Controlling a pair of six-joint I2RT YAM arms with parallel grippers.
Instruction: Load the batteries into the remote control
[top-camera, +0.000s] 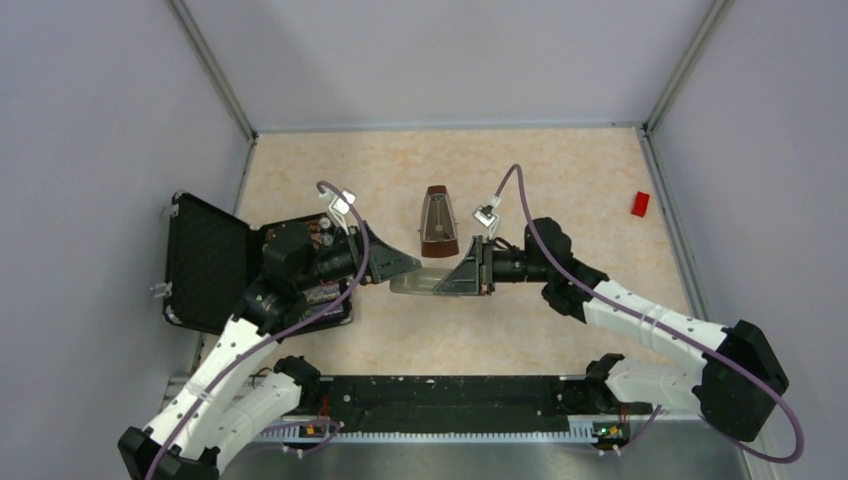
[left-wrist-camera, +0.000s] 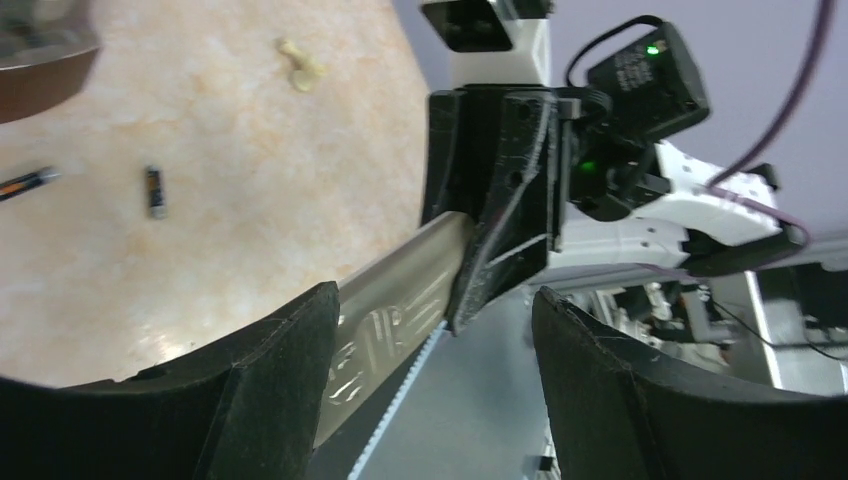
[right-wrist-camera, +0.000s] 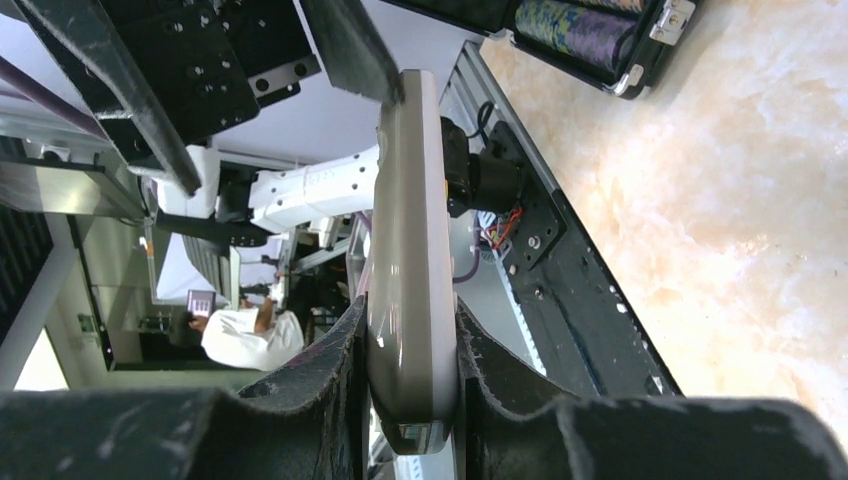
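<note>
remote control (right-wrist-camera: 410, 250) was clamped in the right pincer (right-wrist-camera: 410, 335) above the surface (left-wrist-camera: 250, 150); left pincer (left-wrist-camera: 432, 310) stood wide open around its other end. batteries (left-wrist-camera: 155, 191) lay on the surface.

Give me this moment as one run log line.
right gripper: shut on slim white grey-backed remote control | left gripper: open at remote's free end | two thin dark cylindrical batteries: lying on beige table, not loaded

Left tool (top-camera: 405, 265) spread wide, right tool (right-wrist-camera: 410, 320) clamped on remote control (right-wrist-camera: 410, 200), tips facing
</note>
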